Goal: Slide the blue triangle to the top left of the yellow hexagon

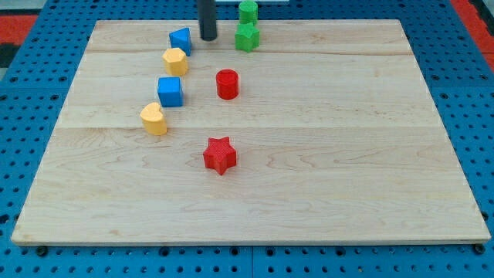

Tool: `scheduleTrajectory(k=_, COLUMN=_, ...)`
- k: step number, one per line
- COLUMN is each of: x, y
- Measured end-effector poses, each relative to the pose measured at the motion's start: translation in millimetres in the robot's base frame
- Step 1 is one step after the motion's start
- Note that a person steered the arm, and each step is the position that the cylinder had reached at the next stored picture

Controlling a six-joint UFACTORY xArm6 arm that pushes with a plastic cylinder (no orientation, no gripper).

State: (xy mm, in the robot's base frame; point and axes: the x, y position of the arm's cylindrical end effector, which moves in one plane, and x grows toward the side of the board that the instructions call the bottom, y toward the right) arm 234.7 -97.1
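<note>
The blue triangle [181, 39] lies near the view's top edge of the wooden board, just above and slightly right of the yellow hexagon [175, 61]; the two are almost touching. My tip [208, 38] stands on the board just to the right of the blue triangle, a small gap apart from it.
A blue cube [170, 91] and a yellow heart-like block [153, 119] lie below the hexagon. A red cylinder [227, 83] and red star [220, 155] sit mid-board. A green star [247, 36] and another green block [248, 11] are right of my tip. The board [347, 154] rests on blue pegboard.
</note>
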Motion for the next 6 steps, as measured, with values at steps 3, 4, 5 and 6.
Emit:
scheduleTrajectory(k=3, x=77, y=-119)
scheduleTrajectory(k=4, x=123, y=-122)
scheduleTrajectory(k=5, x=134, y=-122)
scheduleTrajectory(k=6, x=117, y=-122)
